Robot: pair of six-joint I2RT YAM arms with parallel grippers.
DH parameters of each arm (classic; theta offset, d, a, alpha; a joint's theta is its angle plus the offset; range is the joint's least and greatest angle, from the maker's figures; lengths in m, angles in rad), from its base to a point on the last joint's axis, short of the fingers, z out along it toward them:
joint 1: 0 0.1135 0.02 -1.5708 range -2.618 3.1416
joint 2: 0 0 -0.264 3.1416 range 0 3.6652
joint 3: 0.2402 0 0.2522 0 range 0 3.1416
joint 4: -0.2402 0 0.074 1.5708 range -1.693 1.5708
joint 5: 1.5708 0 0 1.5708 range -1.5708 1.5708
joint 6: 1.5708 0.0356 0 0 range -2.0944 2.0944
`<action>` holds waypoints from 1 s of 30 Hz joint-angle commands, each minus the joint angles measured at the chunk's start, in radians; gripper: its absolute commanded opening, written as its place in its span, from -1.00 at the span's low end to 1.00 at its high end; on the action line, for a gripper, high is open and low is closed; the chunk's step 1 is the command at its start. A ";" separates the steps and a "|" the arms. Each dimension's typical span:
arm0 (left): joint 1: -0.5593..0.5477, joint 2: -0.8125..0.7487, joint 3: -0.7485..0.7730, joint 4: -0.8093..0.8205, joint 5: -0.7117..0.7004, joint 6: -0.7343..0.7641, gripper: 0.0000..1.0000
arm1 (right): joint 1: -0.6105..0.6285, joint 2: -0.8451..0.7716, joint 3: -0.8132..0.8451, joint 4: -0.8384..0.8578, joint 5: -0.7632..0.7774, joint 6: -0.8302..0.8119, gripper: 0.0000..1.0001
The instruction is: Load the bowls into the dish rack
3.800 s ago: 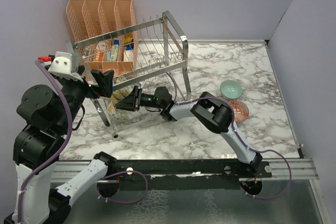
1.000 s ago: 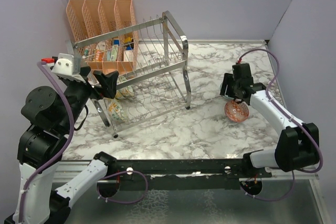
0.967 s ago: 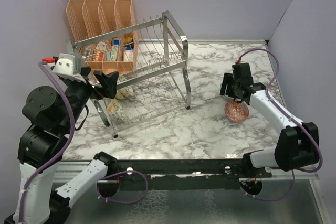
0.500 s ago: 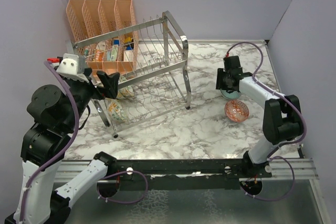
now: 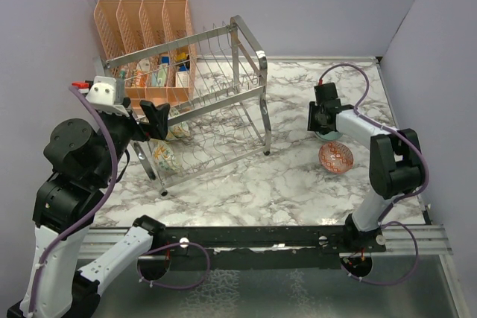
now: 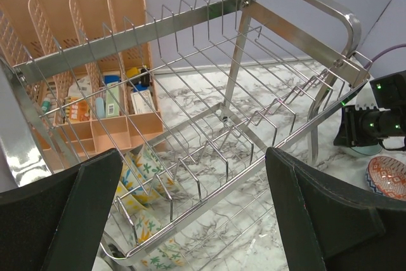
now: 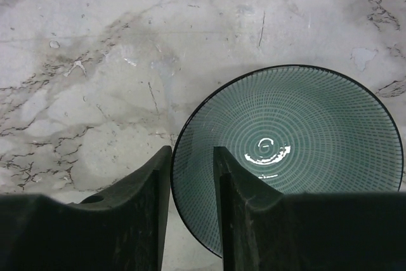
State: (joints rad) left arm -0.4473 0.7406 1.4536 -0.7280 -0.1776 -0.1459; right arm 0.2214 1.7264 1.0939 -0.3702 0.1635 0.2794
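Right gripper (image 7: 191, 152) sits low over the teal bowl (image 7: 304, 138), its fingers (image 7: 149, 207) at a narrow gap that straddles the rim: one finger outside, over the marble table (image 7: 95, 61), the other inside the bowl. I can see a strip of the bowl's inside between them, so I would not call it clamped. From overhead, that bowl lies on the table's right side, well apart from the chrome dish rack (image 5: 216, 102), with the red-orange bowl (image 5: 335, 157) just beside it. My left gripper (image 6: 190, 157) hangs at the rack's left end, jaws wide, holding nothing. I see two floral bowls (image 6: 143, 172) standing on edge in the lower tier. A peach organizer (image 5: 141, 27) stands behind the rack.
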 commanded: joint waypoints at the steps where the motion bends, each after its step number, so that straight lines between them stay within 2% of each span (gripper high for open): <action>1: -0.004 -0.011 -0.008 0.014 -0.026 0.010 0.99 | -0.001 0.008 -0.014 0.026 0.025 0.015 -0.41; 6: -0.004 -0.018 -0.012 0.012 -0.025 0.002 0.98 | -0.001 0.000 -0.013 0.017 0.034 0.021 -0.47; 9: -0.004 -0.026 -0.010 0.009 -0.026 -0.001 0.99 | -0.001 0.006 -0.016 0.016 0.035 0.019 -0.66; 14: -0.005 -0.043 -0.014 -0.001 -0.031 -0.004 0.98 | -0.001 0.045 -0.003 -0.017 0.075 0.014 -0.76; 18: -0.004 -0.046 -0.008 -0.008 -0.033 -0.004 0.99 | -0.001 0.031 -0.005 -0.010 0.088 0.014 -0.98; 30: -0.004 -0.044 0.021 -0.007 -0.040 -0.014 0.98 | 0.001 -0.267 -0.015 0.047 -0.039 0.022 -0.98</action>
State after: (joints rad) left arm -0.4473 0.7017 1.4456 -0.7341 -0.1955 -0.1478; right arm 0.2211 1.5791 1.0760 -0.3679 0.1978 0.2920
